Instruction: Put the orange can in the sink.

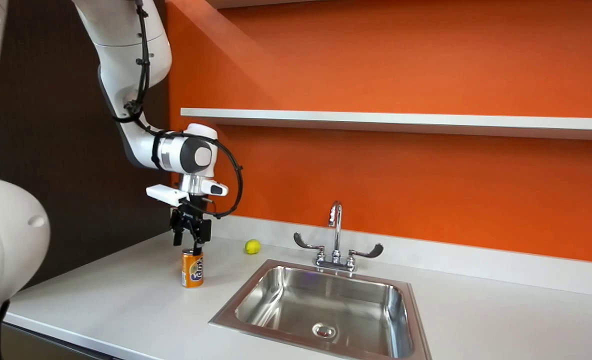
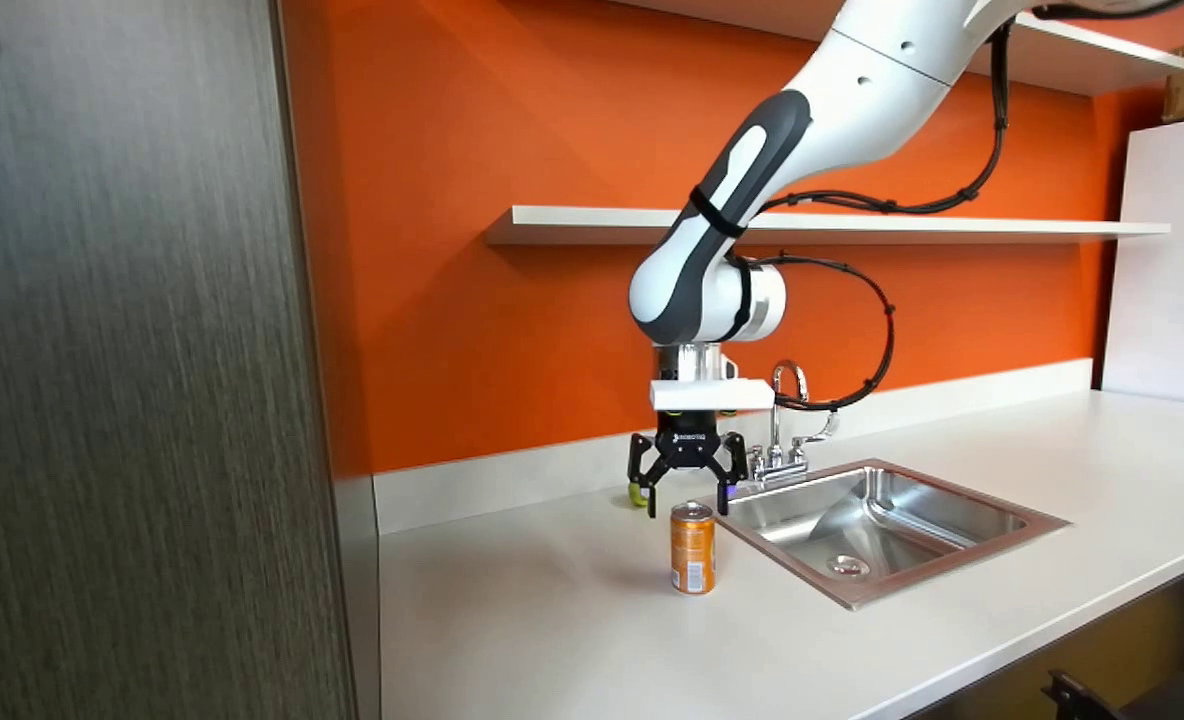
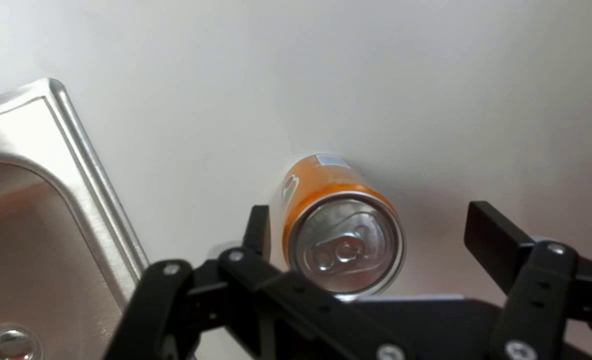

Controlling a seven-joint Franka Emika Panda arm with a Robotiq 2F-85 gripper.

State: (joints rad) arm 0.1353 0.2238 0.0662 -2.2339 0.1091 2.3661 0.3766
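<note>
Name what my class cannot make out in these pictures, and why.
Yellow ball, in an exterior view: partly hidden behind the end effector.
Sink, in the wrist view: cut off by the left and bottom edges.
Orange can, in an exterior view: lower print too small to read.

White bench [image 1: 116, 305]: orange can [image 1: 191, 272] upright, apart from the inset sink [image 1: 331, 300]; small yellow-green ball [image 1: 252, 246] near the backsplash [image 1: 416, 253].

Bright counter [image 1: 516, 320], sink [image 3: 21, 132] glare, wrist view perhaps soft
</note>
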